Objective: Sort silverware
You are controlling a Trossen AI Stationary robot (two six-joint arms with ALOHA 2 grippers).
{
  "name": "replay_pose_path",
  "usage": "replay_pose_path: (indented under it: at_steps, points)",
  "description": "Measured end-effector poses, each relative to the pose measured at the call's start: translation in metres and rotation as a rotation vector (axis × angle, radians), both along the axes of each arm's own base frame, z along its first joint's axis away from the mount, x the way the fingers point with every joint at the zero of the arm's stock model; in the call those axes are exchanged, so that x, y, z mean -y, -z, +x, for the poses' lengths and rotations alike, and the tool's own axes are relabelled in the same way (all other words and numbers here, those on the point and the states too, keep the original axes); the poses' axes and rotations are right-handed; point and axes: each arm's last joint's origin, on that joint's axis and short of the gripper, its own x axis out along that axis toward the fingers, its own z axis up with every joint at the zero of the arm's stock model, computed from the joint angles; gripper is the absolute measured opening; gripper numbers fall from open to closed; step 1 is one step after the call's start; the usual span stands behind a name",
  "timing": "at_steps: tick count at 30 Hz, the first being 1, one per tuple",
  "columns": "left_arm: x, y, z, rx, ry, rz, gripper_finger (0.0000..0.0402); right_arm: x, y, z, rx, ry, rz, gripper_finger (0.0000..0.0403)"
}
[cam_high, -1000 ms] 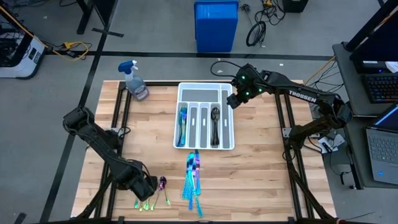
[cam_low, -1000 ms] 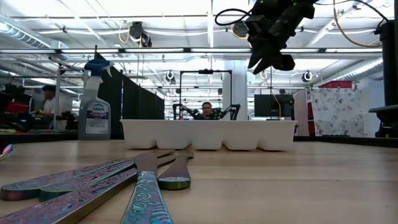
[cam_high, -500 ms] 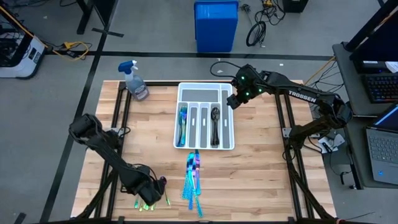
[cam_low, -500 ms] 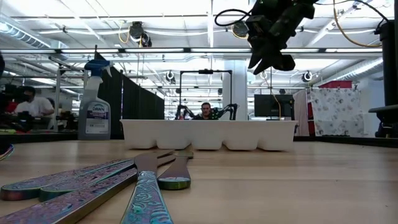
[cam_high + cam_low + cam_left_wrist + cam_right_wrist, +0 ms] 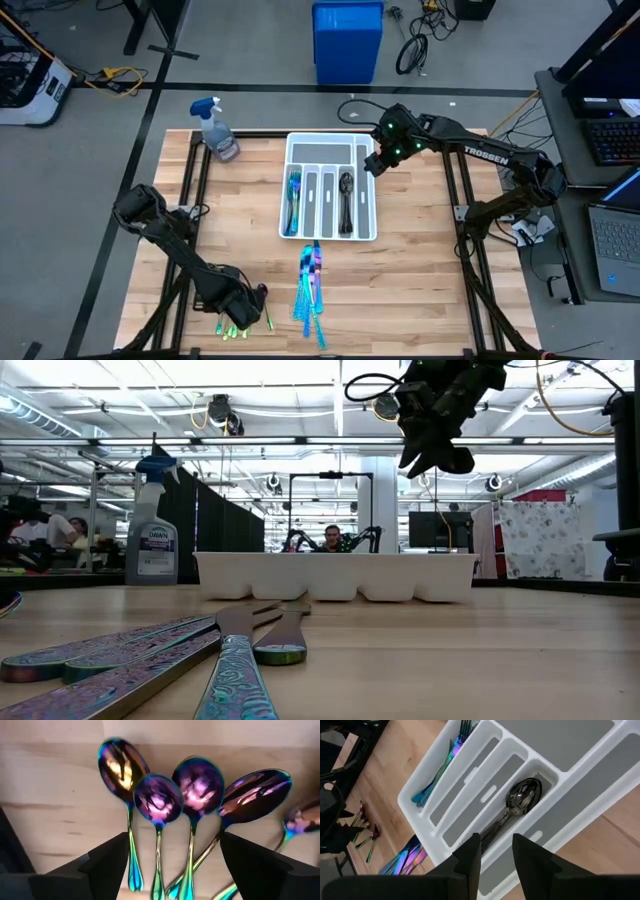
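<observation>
Landmark: the white tray (image 5: 369, 205) in the middle of the table; every place below is told from it.

Step in hand: picking up a small purple spoon. This is my guess from where the left gripper is.

Left gripper (image 5: 240, 309): down low over the small purple spoons (image 5: 159, 802), at the near edge of the table, well to the left of the tray. Its fingers are wide open, one on each side of the bunch of spoons. It holds nothing.

Small purple spoons: about five, lying flat on the wood side by side, bowls close together and some touching.

Right gripper (image 5: 496, 851): up in the air over the right side of the tray. Its fingers are partly open and empty. It looks like it is waiting.

Dark spoons (image 5: 518, 801): already in the tray, in a slot toward its right side.

Blue forks (image 5: 294, 190): already in the tray, in the slot at its left side.

Shiny blue knives (image 5: 310, 282): in a pile on the wood just in front of the tray, not sorted yet.

Next move needs: I think the left gripper must go down and close on just one thin spoon handle. The spoons are packed tight, so it could grab two or push the others away.

Other thing: a spray bottle (image 5: 217, 130) stands off the tray's far left corner.
</observation>
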Motion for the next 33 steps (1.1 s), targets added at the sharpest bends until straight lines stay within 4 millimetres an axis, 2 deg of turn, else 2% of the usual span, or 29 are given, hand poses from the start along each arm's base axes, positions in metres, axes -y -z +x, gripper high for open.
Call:
replay_pose_path:
  at_steps: [4,10,18,21,26,33]
  points:
    - [0.001,-0.008,0.001,0.015,-0.004,-0.018,0.0299,0.000,0.000,0.000,0.001,0.003,0.002,0.0096]
    - [-0.005,-0.009,-0.006,-0.067,0.006,0.034,0.0307,0.000,0.000,0.000,0.001,0.003,0.002,0.0096]
    - [-0.007,-0.003,-0.013,-0.102,0.033,0.063,0.0383,0.000,0.000,0.000,0.001,0.017,0.012,0.0096]
    - [-0.005,0.000,-0.014,-0.088,0.038,0.048,0.0397,0.000,0.000,0.000,0.001,0.017,0.013,0.0096]
    - [-0.001,0.013,-0.013,0.003,0.048,-0.027,0.0384,0.000,0.000,0.001,0.007,0.018,0.009,0.0096]
    - [-0.004,0.021,-0.016,0.011,0.050,-0.042,0.0356,0.000,-0.001,0.001,0.008,0.017,0.008,0.0096]
